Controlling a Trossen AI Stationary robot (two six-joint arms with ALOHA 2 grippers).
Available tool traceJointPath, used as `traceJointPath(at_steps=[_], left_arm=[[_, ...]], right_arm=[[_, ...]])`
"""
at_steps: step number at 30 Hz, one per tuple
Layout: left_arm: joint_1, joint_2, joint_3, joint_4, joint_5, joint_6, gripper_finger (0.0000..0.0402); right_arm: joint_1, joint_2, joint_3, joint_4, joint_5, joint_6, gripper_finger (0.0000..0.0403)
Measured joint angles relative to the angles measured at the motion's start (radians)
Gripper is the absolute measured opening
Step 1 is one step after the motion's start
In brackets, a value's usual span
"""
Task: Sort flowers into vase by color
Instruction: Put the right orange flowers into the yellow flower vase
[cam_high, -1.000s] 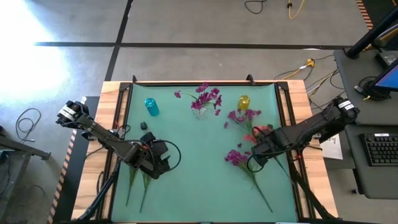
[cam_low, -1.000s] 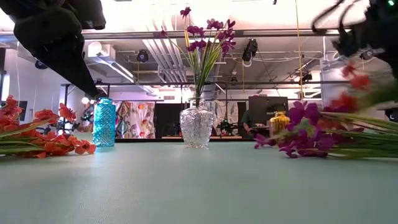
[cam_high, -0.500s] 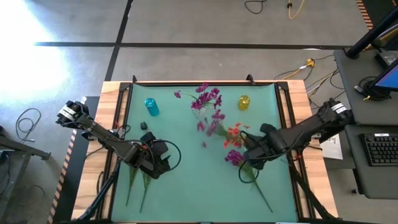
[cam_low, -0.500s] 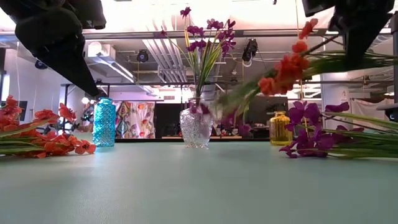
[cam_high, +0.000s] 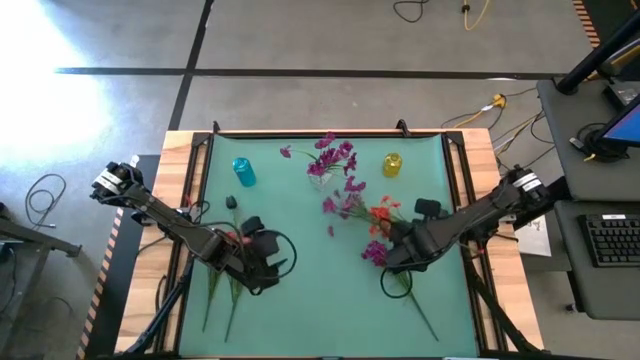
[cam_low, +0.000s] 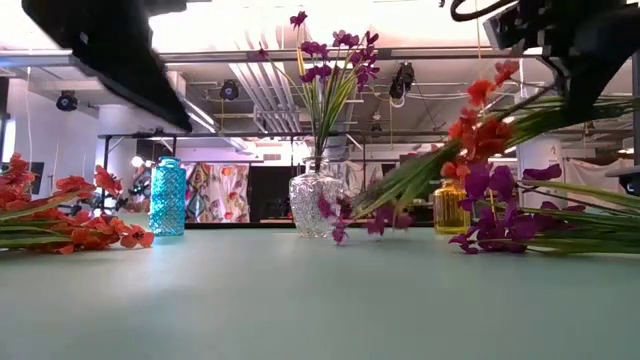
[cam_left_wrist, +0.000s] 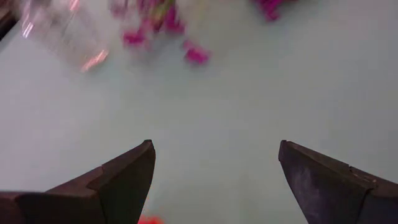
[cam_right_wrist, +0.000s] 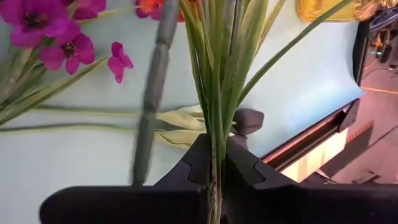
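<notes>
My right gripper (cam_high: 392, 258) hangs over the mat's right half, shut on a bunch of flowers with orange-red heads (cam_high: 380, 215) and magenta heads (cam_high: 340, 205). The heads point toward the clear vase (cam_high: 322, 175), which has magenta flowers in it. Another magenta flower (cam_high: 378, 253) lies on the mat under this gripper, stem toward the near edge. My left gripper (cam_high: 275, 265) is open above the mat's left half, over orange-red flowers (cam_low: 60, 215) that lie flat. A blue vase (cam_high: 243, 172) and a yellow vase (cam_high: 391, 165) stand at the back. My right gripper pinches a bundle of green stems and narrow leaves (cam_right_wrist: 214, 158) between its two fingers, coming from above at a slant. The bunch is lifted and slopes down toward the clear vase, orange heads (cam_low: 475, 130) high and magenta tips (cam_low: 345, 215) low near the mat.
The three vases stand in a row along the far edge. The green mat (cam_high: 320, 300) is bare in the middle of its near part. Wooden table edges and black frame rails run along both sides.
My right gripper has moved toward the table's left and a little up, rolling its wrist. The orange and magenta bunch has come off the mat's right side and swung round, heads now toward the clear vase. My left gripper has tipped upward, still open.
</notes>
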Motion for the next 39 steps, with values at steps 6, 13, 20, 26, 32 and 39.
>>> traceJointPath(at_steps=[6, 13, 20, 26, 32, 39], left_arm=[[0.0, 0.001, 0.0, 0.167, -0.004, 0.196, 0.0326], [0.002, 0.004, 0.0, 0.208, -0.047, 0.247, 0.0326], [0.002, 0.006, 0.0, 0.227, -0.052, 0.27, 0.0326], [0.02, 0.03, 0.0, 0.395, -0.051, 0.416, 0.0326], [0.061, 0.142, 0.0, 0.737, -0.051, 0.707, 0.0326], [0.168, 0.276, 0.032, 0.88, -0.052, 0.866, 0.0325]], right_arm=[[0.018, 0.024, 0.004, -0.001, 0.135, -0.003, 0.0013], [0.017, 0.033, 0.028, 0.006, 0.132, -0.001, 0.0013], [0.022, 0.003, 0.049, 0.067, -0.025, 0.014, 0.0013], [0.031, -0.014, 0.071, 0.068, 0.043, 0.071, 0.0013], [0.031, -0.014, 0.085, 0.095, 0.043, 0.048, 0.0013], [0.035, -0.014, 0.085, 0.098, 0.043, 0.036, 0.0013]])
